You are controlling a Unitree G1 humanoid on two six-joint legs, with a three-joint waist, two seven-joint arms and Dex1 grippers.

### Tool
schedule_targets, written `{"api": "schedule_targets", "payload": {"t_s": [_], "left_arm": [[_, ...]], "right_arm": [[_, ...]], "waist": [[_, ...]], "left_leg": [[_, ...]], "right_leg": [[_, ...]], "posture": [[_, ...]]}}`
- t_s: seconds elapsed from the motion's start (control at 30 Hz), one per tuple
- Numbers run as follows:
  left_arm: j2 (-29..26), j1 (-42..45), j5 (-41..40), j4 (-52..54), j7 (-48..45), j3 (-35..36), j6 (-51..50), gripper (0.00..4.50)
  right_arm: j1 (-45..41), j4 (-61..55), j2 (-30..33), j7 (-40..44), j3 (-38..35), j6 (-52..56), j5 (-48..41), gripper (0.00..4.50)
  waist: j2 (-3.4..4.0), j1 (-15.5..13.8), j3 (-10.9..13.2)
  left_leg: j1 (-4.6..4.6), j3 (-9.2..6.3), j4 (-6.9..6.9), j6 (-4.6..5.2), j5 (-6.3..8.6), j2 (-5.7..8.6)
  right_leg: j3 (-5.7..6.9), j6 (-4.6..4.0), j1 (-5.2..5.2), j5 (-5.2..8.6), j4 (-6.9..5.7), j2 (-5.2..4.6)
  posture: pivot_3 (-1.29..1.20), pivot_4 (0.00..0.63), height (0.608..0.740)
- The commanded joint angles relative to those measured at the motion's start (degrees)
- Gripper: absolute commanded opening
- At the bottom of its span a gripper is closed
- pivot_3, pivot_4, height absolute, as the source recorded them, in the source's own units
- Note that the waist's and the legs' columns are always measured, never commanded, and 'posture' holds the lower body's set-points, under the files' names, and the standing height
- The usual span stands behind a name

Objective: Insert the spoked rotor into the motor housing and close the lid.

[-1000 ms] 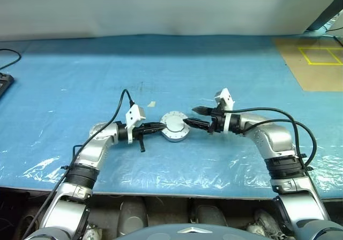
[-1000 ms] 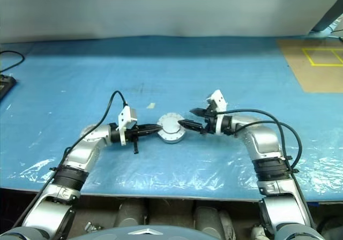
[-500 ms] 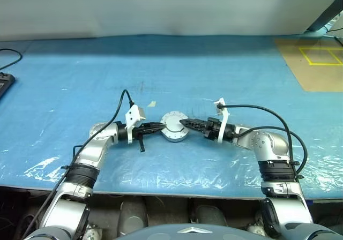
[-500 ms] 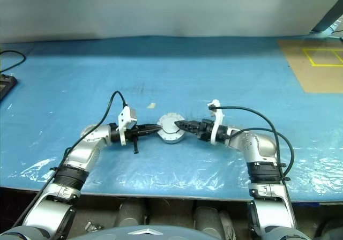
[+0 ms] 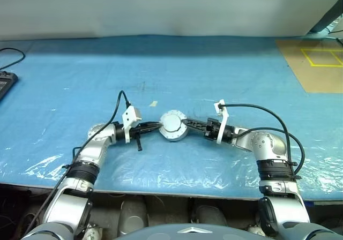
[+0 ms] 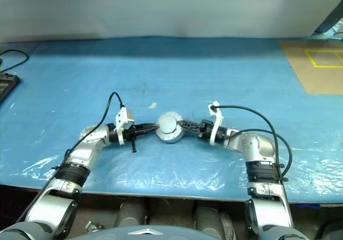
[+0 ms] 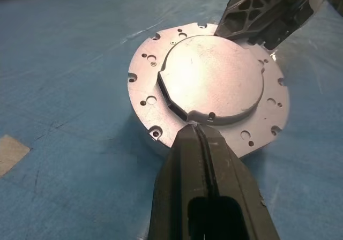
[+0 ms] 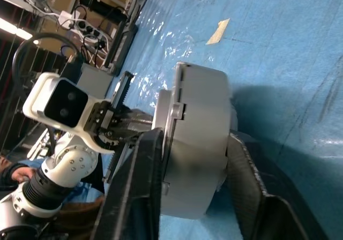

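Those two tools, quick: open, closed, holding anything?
Left tool: shut, tip against the motor housing, holding nothing.
Right tool: shut on the motor housing.

A: Housing position?
B: Housing [image 5: 173, 126] sits lid-up on the blue sheet [image 5: 214, 74], between the left gripper [image 5: 156, 126] and right gripper [image 5: 186, 123].
A: Contact?
B: Both grippers touch its rim.

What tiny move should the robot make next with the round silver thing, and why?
Probably squeeze slightly firmer with the right gripper, pressing it fully shut: its fingers clasp the round silver-grey metal casing top and bottom, while the shut left gripper touches its rim.
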State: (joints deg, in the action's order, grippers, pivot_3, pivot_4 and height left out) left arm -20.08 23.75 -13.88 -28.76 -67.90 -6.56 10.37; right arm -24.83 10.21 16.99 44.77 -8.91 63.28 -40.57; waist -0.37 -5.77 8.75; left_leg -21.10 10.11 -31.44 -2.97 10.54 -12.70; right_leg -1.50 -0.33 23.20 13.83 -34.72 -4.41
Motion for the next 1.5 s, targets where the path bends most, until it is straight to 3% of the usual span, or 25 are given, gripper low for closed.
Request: {"api": "schedule_targets", "payload": {"t_s": [0.03, 0.23, 0.33, 0.7, 0.8, 0.93, 1.17, 1.33, 1.5], "left_arm": [[0.2, -2.2, 2.4, -1.2, 0.8, -1.8, 0.0, 0.00], [0.3, -2.7, 2.1, -0.5, 1.8, -1.6, -0.6, 0.00], [0.2, -2.5, -0.7, 1.1, 2.3, 0.0, -6.2, 0.00], [1.8, 1.5, -12.9, 6.2, 5.8, 9.4, -21.4, 0.00], [3.8, 2.2, -15.9, 7.8, 8.5, 11.9, -24.3, 0.61], [5.9, 4.7, -19.8, 7.6, 13.0, 16.4, -27.1, 2.01], [7.1, 8.9, -32.0, 12.1, 17.8, 22.7, -40.9, 4.32], [7.4, 10.2, -41.9, 14.4, 22.2, 23.8, -58.2, 4.48], [7.8, 9.6, -43.4, 15.9, 24.9, 23.2, -63.2, 4.48]], "right_arm": [[-0.4, -0.6, 0.3, 0.6, 1.4, -0.9, 0.0, 1.17], [-0.5, 0.1, 0.9, 0.6, 3.1, -2.1, 1.0, 1.17], [-1.5, 1.3, 0.4, -0.7, 1.2, -1.9, 0.1, 1.17], [-9.2, 10.3, -3.6, -9.8, -15.1, -1.8, -8.7, 1.17], [-11.2, 10.4, -5.5, -13.2, -20.1, -4.2, -11.1, 1.17], [-12.1, 6.3, -8.6, -16.8, -23.7, -5.4, -15.4, 1.17], [-11.7, -1.7, -13.0, -20.3, -22.6, -3.3, -22.1, 1.17], [-10.6, -5.1, -13.0, -19.3, -18.3, -3.2, -21.9, 1.17], [-10.7, -4.8, -13.1, -19.3, -17.3, -4.2, -22.7, 1.17]], "waist": [[0.00, 0.0, 0.0], [0.02, 0.1, 0.0], [0.02, 0.1, 0.0], [0.07, 0.2, 0.1], [0.07, 0.2, 0.1], [0.06, 0.3, 0.2], [0.06, 0.1, 0.2], [0.06, 0.0, 0.2], [0.03, 0.2, 0.2]], "left_leg": [[0.00, 0.00, -0.01, 0.00, 0.00, -0.01], [0.06, 0.00, -0.01, 0.00, 0.00, -0.02], [0.06, 0.00, -0.01, 0.00, 0.00, -0.02], [-0.39, 0.01, -0.13, -0.02, -0.02, -0.04], [-0.99, 0.00, -0.14, -0.01, -0.05, -0.05], [-1.29, -0.03, -0.16, 0.16, -0.15, -0.11], [-1.31, -0.06, -0.21, -0.05, -0.02, -0.12], [-1.33, -0.08, -0.48, -0.06, -0.02, -0.08], [-1.37, -0.16, -0.56, -0.06, -0.02, -0.09]], "right_leg": [[0.00, 0.00, 0.00, 0.00, 0.00, 0.00], [-0.02, -0.01, -0.02, 0.01, 0.01, 0.01], [-0.02, -0.01, -0.02, 0.01, 0.01, 0.01], [-0.01, -0.01, 0.36, -0.01, -0.04, 0.06], [0.01, 0.22, 0.97, -0.17, -0.13, 0.14], [0.10, 0.24, 1.19, -0.18, -0.16, 0.23], [0.17, 0.24, 1.20, -0.18, -0.18, 0.18], [0.17, 0.26, 1.18, -0.19, -0.36, 0.16], [0.18, 0.26, 1.18, -0.19, -0.42, 0.15]], "posture": [[0.00, 0.150, 0.740], [0.00, 0.150, 0.740], [0.00, 0.150, 0.740], [0.00, 0.150, 0.740], [0.00, 0.150, 0.740], [0.00, 0.150, 0.740], [0.00, 0.150, 0.740], [0.00, 0.150, 0.740], [0.00, 0.150, 0.740]]}}
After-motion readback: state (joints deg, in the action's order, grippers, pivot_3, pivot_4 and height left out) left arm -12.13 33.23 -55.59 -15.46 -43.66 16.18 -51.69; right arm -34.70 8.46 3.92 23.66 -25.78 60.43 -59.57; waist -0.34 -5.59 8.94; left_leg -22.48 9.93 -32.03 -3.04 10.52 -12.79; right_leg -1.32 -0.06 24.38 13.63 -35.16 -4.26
